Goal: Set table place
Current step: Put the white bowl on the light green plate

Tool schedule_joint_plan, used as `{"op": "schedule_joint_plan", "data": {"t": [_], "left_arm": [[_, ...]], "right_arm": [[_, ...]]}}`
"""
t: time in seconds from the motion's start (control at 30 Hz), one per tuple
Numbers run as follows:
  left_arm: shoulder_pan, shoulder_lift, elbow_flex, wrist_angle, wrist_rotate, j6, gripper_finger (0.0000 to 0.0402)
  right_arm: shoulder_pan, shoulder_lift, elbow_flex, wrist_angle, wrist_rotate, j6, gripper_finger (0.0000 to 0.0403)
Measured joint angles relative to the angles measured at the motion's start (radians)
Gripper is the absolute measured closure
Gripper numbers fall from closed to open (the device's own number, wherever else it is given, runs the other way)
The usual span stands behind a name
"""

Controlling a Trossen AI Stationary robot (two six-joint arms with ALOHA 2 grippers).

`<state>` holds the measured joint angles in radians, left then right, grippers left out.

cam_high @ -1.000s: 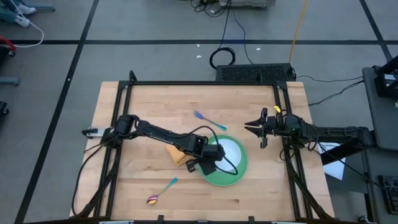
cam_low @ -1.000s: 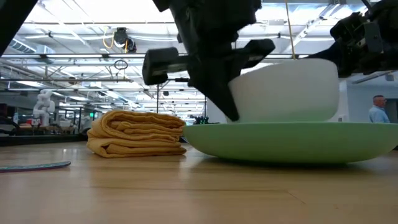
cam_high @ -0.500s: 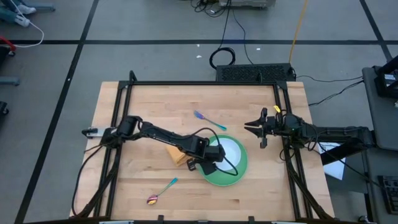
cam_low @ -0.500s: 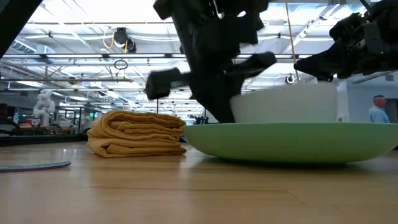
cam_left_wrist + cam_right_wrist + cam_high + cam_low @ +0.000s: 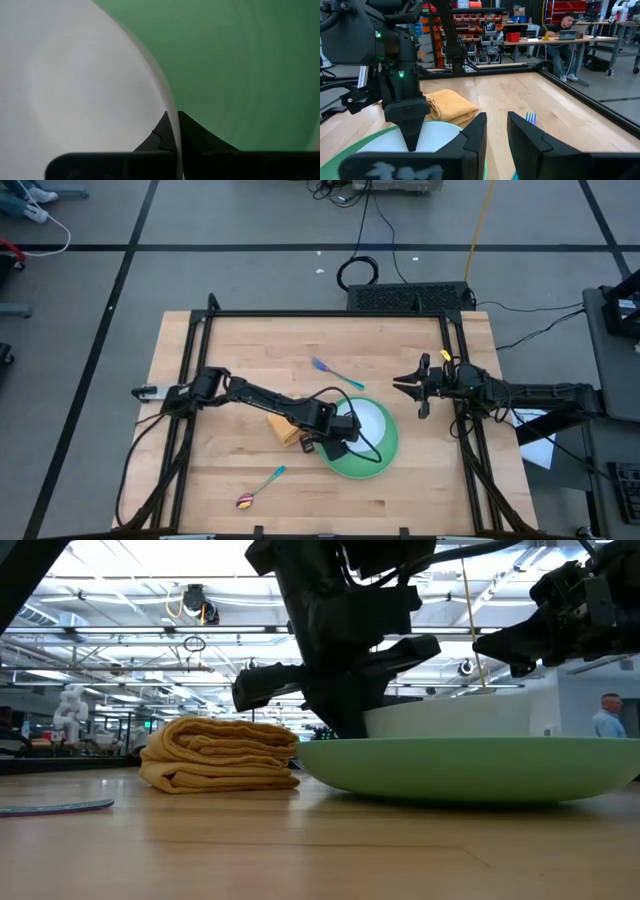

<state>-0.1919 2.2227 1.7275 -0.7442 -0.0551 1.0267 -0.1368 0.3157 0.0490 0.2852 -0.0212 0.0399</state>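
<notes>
Our left pincer [image 5: 338,427] has lowered the bowl [image 5: 368,422] into the plate [image 5: 385,460], its fingers clamped on the near-left rim; release comes next, we judge. Right pincer [image 5: 410,384] waits open, far right. Napkin [image 5: 281,428], fork [image 5: 335,370] and spoon [image 5: 258,488] lie on the worktop [image 5: 250,350]. The plate's rim hides the bowl's base.

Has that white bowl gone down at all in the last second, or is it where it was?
Yes. In the low view the white bowl has sunk toward the green plate; less of it shows above the plate's rim, with the left gripper clamped on its wall.
</notes>
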Motion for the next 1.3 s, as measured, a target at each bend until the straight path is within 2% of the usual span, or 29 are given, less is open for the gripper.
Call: {"op": "schedule_joint_plan", "data": {"t": [0.3,0.83,1.3], "left_arm": [[-0.001,0.002,-0.002,0.012,0.000,-0.011,0.0377],[-0.001,0.006,-0.003,0.040,0.000,-0.061,0.0373],[-0.001,0.005,-0.003,0.051,-0.041,-0.088,0.0373]], "right_arm": [[0.000,0.000,0.000,0.000,0.000,0.000,0.0335],[0.000,0.000,0.000,0.001,0.000,0.000,0.0335],[0.000,0.000,0.000,0.002,0.000,-0.002,0.0335]]}}
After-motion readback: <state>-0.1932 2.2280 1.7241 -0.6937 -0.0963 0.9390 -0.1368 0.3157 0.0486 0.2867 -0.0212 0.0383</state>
